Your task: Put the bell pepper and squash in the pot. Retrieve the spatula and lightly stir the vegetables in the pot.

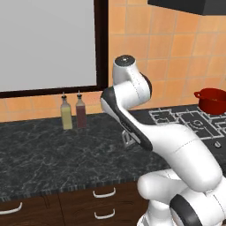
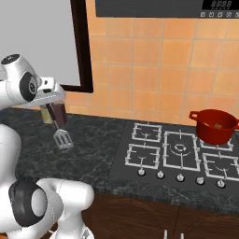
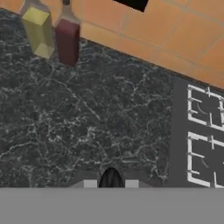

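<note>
We see the gripper (image 2: 57, 122) clenched on the dark handle of the spatula (image 2: 62, 138), whose slotted silver blade hangs down above the dark marble counter (image 2: 93, 154), apart from it as far as we can judge; in the left base view the arm hides the hand and we make out just the blade (image 1: 129, 139) below the forearm; in the hand view a dark rounded shape, likely the handle (image 3: 111, 178), sits between the two fingertips at the bottom, cut off there. The pot (image 2: 214, 126) is glossy red, round and deep, with a loop handle on its side; it stands on the far right burner of the stove (image 2: 177, 151), well apart from the gripper; inside it we glimpse small yellowish bits, too small to name; in the left base view the pot (image 1: 212, 100) is cut off by the right edge. Two bottles, one yellow (image 1: 66, 114) and one dark red (image 1: 80, 111), stand just beside each other at the far wall; in the right base view the hand partly hides them.
</note>
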Tool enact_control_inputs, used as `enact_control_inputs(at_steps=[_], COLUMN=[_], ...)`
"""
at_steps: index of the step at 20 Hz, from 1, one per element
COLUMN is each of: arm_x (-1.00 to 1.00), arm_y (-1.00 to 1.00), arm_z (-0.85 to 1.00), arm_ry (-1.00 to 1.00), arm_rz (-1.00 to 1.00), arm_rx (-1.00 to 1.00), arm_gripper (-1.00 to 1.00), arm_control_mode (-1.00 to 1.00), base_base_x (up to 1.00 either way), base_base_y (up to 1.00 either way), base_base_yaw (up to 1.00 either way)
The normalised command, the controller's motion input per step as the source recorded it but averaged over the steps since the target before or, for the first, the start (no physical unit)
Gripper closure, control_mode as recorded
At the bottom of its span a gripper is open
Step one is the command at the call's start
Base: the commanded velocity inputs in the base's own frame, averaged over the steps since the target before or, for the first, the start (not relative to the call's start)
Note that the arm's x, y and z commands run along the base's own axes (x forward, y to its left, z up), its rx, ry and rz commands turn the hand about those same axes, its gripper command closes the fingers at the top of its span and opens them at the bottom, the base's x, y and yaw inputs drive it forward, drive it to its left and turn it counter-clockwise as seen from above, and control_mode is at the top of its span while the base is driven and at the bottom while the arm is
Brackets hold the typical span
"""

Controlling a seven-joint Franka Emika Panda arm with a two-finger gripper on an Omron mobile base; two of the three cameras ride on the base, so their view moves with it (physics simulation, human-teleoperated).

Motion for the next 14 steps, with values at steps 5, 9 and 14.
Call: enact_control_inputs(at_steps=[5,9,14], arm_x=[-0.07,0.00,-0.20], arm_y=[-0.79,-0.69,-0.65], arm_z=[0.05,0.03,0.45], arm_ry=[-0.38,-0.13,-0.05], arm_rz=[-0.24,-0.29,-0.26], arm_rx=[0.30,0.21,0.12], arm_gripper=[1.00,1.00,1.00], arm_control_mode=[-1.00,-1.00,-1.00], base_base_x=[0.00,0.00,0.00], base_base_y=[0.00,0.00,0.00], base_base_yaw=[0.00,0.00,0.00])
